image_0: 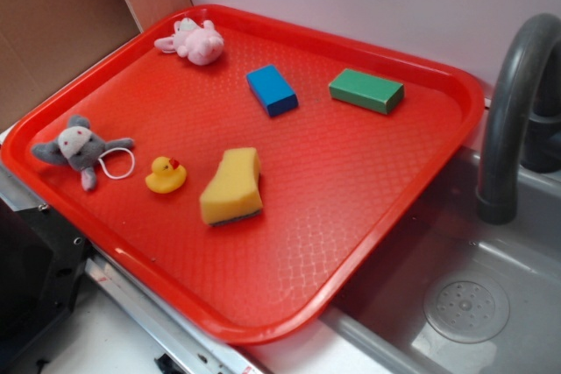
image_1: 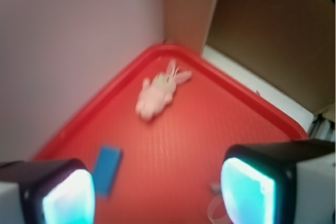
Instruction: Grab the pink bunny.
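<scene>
A red tray [image_0: 351, 243] fills most of the exterior view, with a grey sink [image_0: 491, 304] at its four o'clock and a dark faucet [image_0: 513, 102] at three. On the tray, a yellow sponge [image_0: 232, 186] lies near the centre, a green block [image_0: 366, 90] at one o'clock, a blue block [image_0: 272, 89] at twelve, a grey mouse [image_0: 77, 148] at nine, and a rubber duck [image_0: 165, 174] just right of it. The pink bunny [image_0: 193, 41] lies in the eleven o'clock corner. In the wrist view the pincer [image_1: 157, 192] is spread wide, holding nothing, well short of the bunny.
</scene>
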Robot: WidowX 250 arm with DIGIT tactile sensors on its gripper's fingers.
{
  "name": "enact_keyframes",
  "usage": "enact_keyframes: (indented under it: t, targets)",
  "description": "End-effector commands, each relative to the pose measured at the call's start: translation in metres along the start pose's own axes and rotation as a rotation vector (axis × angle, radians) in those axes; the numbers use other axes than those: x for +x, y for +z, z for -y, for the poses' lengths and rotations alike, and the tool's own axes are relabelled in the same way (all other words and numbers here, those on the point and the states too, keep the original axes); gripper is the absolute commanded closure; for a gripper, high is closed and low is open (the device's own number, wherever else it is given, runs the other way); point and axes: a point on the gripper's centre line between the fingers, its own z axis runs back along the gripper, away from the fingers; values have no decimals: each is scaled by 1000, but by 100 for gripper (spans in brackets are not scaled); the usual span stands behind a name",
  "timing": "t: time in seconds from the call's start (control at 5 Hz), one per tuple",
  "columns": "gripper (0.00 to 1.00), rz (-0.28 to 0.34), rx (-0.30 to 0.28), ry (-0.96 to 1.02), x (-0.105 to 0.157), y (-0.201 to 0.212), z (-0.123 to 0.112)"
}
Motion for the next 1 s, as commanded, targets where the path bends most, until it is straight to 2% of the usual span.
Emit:
enact_keyframes:
  t: [0.0,0.2,0.4,0.6,0.8]
  targets:
    - [0,62,88,147,52,-59,-12]
    - [0,54,78,139,61,-78,-18]
    - [0,13,62,102,68,-106,-22]
    - [0,-97,32,82,62,-133,-19]
    - [0,-163,28,11,47,-166,-4]
